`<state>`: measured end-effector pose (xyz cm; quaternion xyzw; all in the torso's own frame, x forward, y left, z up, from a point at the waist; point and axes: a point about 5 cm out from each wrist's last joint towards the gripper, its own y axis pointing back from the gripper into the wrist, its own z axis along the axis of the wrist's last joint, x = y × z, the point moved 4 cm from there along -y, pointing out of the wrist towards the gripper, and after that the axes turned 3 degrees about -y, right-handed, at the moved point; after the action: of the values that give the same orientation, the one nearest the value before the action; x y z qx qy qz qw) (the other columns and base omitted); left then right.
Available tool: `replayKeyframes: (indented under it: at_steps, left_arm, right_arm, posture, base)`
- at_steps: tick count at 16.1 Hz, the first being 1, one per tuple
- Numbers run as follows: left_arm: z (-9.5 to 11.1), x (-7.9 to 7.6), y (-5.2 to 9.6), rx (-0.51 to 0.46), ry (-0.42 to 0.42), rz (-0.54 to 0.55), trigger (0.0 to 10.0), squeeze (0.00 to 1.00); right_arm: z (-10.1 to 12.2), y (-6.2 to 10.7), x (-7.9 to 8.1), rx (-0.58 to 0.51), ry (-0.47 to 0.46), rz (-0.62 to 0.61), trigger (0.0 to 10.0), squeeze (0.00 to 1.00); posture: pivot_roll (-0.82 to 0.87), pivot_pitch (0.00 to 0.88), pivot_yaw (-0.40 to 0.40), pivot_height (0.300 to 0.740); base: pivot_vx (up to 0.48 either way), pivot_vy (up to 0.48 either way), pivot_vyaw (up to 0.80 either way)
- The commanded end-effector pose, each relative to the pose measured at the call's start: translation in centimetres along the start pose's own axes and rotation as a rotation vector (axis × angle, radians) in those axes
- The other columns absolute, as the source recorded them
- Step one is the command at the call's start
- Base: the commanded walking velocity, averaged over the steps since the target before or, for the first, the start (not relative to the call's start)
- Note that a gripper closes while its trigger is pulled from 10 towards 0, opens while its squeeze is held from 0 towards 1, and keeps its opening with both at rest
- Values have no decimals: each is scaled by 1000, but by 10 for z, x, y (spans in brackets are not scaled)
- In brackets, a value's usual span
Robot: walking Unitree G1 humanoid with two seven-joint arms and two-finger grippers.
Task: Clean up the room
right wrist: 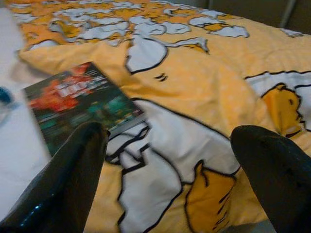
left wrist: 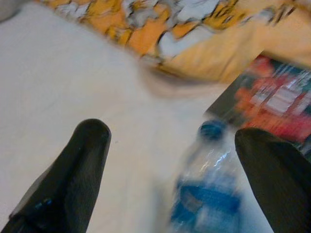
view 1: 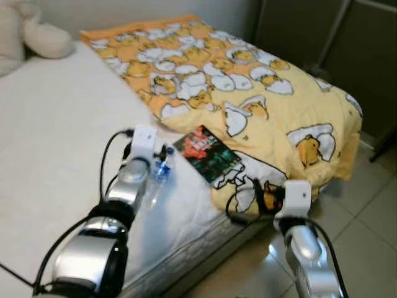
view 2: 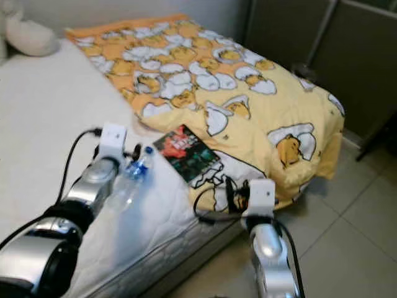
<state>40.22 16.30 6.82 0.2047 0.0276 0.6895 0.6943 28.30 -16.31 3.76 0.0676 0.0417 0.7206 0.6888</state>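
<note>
The left pincer (left wrist: 170,160) is wide open above the white bed (view 1: 56,136), and a plastic water bottle (left wrist: 206,194) with a blue cap lies between its fingers (left wrist: 82,165), not gripped. The right pincer (right wrist: 170,160) is wide open too, holding nothing, over the yellow blanket (right wrist: 204,87) at the bed's edge. A dark book (view 1: 206,153) lies just beside the bottle, partly on the blanket.

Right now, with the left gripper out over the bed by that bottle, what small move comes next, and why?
Probably ease the left gripper down and to the right, over the water bottle. Its fingers stand open, and the bottle lies on the white mattress between them, nearer one finger, not yet gripped.
</note>
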Motion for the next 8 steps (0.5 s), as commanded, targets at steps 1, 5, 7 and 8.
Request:
replayKeyframes:
  at_steps: [1,5,7,8]
  left_arm:
    - [4,3,-2,8,-23,16,10000,0]
    - [-8,-15,-1,52,-19,-85,10000,0]
    - [-13,-25,1,68,-35,-119,10000,0]
    - [-15,-27,1,78,-39,-121,10000,0]
  right_arm:
    - [1,7,-1,3,-9,11,10000,0]
    - [-7,51,2,70,-9,70,10000,0]
    - [-11,66,2,108,-6,77,10000,0]
    - [-11,74,2,122,-6,77,10000,0]
  posture:
    - [-119,61,5,740]
    - [-187,178,2,740]
    - [-214,215,2,740]
    - [-231,229,1,740]
  base:
    - [0,0,0]
    - [0,0,0]
    - [0,0,0]
    - [0,0,0]
